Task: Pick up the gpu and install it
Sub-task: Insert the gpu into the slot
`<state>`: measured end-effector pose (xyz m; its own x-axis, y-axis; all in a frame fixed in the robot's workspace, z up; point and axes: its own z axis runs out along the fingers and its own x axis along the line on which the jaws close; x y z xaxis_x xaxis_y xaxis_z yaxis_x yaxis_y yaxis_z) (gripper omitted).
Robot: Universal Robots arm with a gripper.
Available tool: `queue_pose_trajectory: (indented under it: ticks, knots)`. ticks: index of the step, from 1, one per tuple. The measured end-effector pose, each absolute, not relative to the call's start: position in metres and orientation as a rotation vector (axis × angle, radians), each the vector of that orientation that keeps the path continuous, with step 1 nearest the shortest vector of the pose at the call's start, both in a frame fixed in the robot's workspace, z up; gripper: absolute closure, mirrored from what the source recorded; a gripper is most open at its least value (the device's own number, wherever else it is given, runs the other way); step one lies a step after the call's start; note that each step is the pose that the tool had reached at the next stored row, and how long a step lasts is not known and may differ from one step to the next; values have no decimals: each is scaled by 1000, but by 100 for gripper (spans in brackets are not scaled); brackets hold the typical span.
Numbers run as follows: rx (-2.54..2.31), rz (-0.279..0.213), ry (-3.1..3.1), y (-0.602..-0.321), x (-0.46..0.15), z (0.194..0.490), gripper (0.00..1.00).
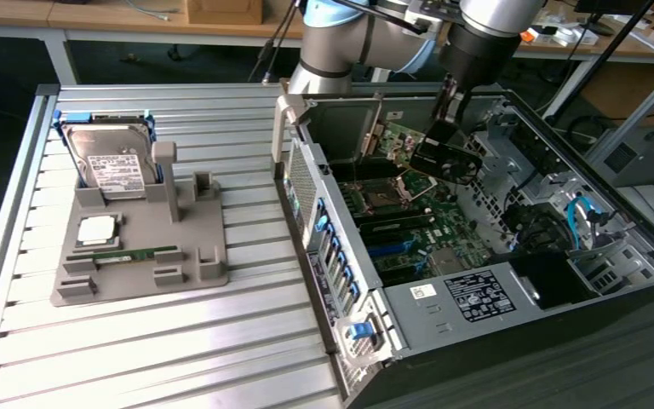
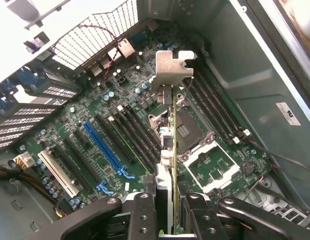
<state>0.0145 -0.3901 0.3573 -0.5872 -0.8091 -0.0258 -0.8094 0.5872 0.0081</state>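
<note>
Open computer case, tool clamped on gpu, above motherboard

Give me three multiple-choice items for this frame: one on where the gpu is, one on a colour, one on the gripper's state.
1. Where is the gpu?
A. flat on the slatted table
B. above the motherboard inside the open case
C. in the gray holder

2. One long slot stands out among the black ones on the motherboard. What colour is it?
A. red
B. blue
C. green

3. What is the gripper doing?
A. open and empty
B. shut on the gpu
C. open beside the gpu

Answers:
1. B: the exterior view shows the card hanging over the board.
2. B: the wrist view shows a blue slot next to black ones.
3. B: the fingers press on both faces of the card.
</note>
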Motion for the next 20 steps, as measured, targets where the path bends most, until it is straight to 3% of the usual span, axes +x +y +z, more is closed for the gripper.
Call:
queue_pose_trajectory:
  ticks: [20]
  knots:
    - [-1491, 30, 2744, -390, 15, 357, 73]
